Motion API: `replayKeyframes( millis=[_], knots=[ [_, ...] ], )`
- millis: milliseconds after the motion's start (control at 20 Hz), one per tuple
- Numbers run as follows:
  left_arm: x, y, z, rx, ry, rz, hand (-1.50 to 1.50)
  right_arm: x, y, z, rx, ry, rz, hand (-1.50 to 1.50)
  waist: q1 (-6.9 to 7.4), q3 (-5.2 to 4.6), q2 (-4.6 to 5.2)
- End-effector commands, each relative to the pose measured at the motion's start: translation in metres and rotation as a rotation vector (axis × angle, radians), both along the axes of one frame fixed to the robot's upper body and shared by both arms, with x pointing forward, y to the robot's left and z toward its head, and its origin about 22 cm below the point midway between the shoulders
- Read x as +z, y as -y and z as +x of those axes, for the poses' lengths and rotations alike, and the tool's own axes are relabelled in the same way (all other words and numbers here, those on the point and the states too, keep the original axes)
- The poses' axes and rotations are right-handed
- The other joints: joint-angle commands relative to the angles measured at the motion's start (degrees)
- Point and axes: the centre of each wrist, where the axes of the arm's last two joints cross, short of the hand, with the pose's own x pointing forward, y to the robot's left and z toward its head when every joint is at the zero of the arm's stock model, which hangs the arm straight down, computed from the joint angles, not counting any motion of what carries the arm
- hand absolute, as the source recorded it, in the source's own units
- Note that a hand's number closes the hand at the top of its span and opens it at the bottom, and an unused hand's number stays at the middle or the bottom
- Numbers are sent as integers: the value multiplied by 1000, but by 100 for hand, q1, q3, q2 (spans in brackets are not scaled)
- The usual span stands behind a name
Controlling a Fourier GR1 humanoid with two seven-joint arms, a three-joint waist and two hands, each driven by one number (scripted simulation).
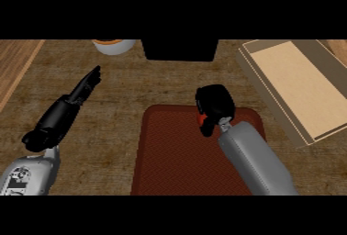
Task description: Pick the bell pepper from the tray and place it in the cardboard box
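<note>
While the black right hand (pixel 215 106) is curled round the red bell pepper (pixel 201 120) at the far edge of the dark red rectangular tray (pixel 176 156), hiding most of it, I'd lift it straight up before swinging right over the open tan cardboard box (pixel 298 82).

You will find no text, number or brand here that can be read. The only marking sits on the grey shell of the left forearm (pixel 24 176), at the lower left corner of the head view: a few small dark shapes, perhaps letters, too blurred for you to make out.
</note>
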Motion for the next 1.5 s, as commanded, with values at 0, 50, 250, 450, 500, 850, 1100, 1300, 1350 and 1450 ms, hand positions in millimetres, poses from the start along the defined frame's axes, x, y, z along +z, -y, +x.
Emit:
replayKeyframes(
  millis=[0, 50, 250, 450, 500, 850, 1100, 1300, 1350, 1450],
  knots=[
    [6, 16, 5, -31, 8, -4, 0, 34, -1, 43, -128, 63, 169, 150, 182, 10, 69],
    [-5, 15, 9, -13, 5, -1, 0, 34, 5, 51, -122, 113, 144, 150, 86, 0, 62],
    [-1, 11, 2, -7, -10, -15, 0, 67, 0, 76, -88, 255, 92, 150, 100, -4, -9],
    [7, 1, 2, 0, 10, -11, 0, 107, 3, 96, -133, 359, 111, 150, 65, -7, -23],
    [-9, -3, 1, 4, -23, 3, 0, 114, -19, 92, -127, 374, 126, 150, -15, -10, -44],
    [-10, -4, -3, 21, -15, -4, 0, 148, 28, 105, -509, 545, 358, 150, -136, -9, -79],
    [-7, 15, 2, 25, -7, -8, 0, 162, 91, 117, -666, 615, 331, 150, -91, -6, -52],
    [-7, -7, -6, 24, 1, 5, 0, 159, 132, 119, -745, 622, 344, 150, -83, -6, -58],
    [-8, 3, -4, 10, -2, 5, 0, 168, 139, 121, -763, 621, 349, 150, -77, -6, -49],
    [-6, 5, 0, 25, -14, -6, 0, 173, 156, 120, -765, 618, 308, 150, -115, -7, -62]
  ],
)
